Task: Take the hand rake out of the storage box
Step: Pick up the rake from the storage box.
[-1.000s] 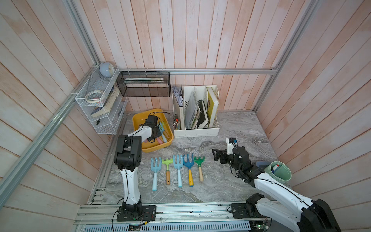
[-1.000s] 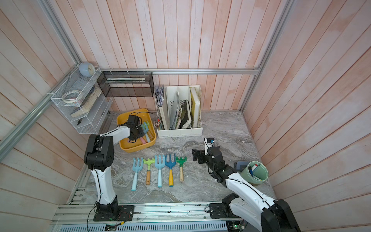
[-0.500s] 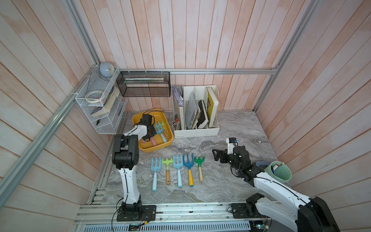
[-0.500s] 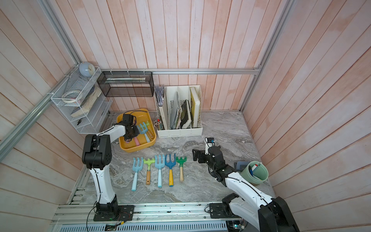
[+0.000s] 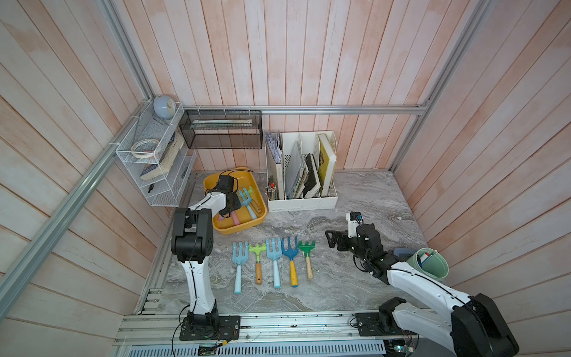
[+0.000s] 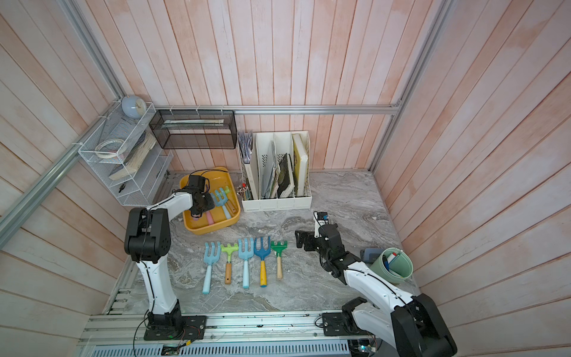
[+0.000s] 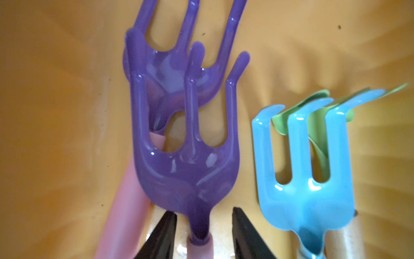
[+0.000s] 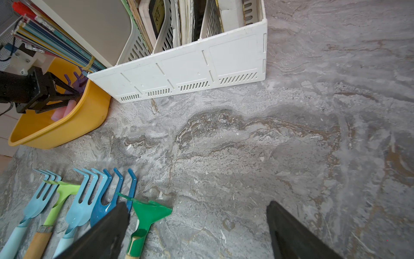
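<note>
The yellow storage box (image 5: 234, 230) (image 6: 213, 229) stands at the back left of the table. My left gripper (image 5: 230, 205) (image 6: 204, 205) reaches down into it. In the left wrist view the left gripper (image 7: 202, 212) is open. Its black fingertips (image 7: 168, 222) stand either side of the neck of a purple hand rake (image 7: 186, 175) with a pink handle, with a gap on each side. A second purple rake (image 7: 170, 74) lies under it. A light blue rake (image 7: 302, 195) (image 5: 246, 197) lies beside them on a green one (image 7: 318, 125). My right gripper (image 5: 332, 239) (image 8: 197, 205) hovers open and empty.
Several hand rakes (image 5: 272, 256) lie in a row on the grey table in front of the box. A white file organizer (image 5: 301, 197) stands just right of the box. A green cup (image 5: 431, 267) sits at the right, and a black mesh basket (image 5: 222, 129) and a wire shelf (image 5: 154, 160) hang on the walls.
My left wrist has shifted a little to the left inside the box, uncovering the light blue rake. The right arm has moved only slightly.
</note>
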Motion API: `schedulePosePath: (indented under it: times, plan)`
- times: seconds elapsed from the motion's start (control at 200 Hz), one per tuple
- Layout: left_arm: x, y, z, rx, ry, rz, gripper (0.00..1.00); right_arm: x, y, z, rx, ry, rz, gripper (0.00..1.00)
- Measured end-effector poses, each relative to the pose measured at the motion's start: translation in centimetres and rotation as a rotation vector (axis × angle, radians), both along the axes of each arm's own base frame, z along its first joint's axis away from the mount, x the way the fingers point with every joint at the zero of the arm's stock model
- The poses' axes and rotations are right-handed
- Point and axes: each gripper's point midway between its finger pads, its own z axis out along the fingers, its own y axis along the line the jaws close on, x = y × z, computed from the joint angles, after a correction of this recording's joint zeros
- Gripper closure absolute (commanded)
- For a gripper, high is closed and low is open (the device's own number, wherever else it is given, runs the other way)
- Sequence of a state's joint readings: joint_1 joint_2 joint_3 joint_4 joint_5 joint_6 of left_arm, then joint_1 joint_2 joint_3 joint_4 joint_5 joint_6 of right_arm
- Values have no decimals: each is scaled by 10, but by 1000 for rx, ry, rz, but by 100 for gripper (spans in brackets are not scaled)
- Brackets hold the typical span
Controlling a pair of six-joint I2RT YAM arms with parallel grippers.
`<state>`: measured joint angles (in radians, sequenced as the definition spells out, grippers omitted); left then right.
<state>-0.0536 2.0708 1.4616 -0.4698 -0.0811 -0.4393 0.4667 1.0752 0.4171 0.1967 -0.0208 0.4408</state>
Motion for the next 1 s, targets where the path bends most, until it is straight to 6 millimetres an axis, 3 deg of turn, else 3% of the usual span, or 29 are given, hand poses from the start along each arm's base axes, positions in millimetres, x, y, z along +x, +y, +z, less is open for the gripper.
schedulePosePath:
  times: [0.305,0.51,0.62,0.785,0.87,1.0]
  plan:
    - [-6,-2,-7,-6,17,-10,92,1,0,1,9,-5,-1,2]
    - [-24,-3,3,-7,10,-10,97,1,0,1,10,-5,0,2]
    - [-40,-2,37,-19,-90,16,99,1,0,1,11,-4,-2,2]
    - [-68,-8,122,-83,-365,36,100,1,-2,-1,9,2,-11,2]
    - [-73,-26,159,-98,-463,-5,100,0,-2,0,17,8,-17,2]
    - [-92,-73,189,-141,-535,-109,100,-3,-5,7,34,3,-31,2]
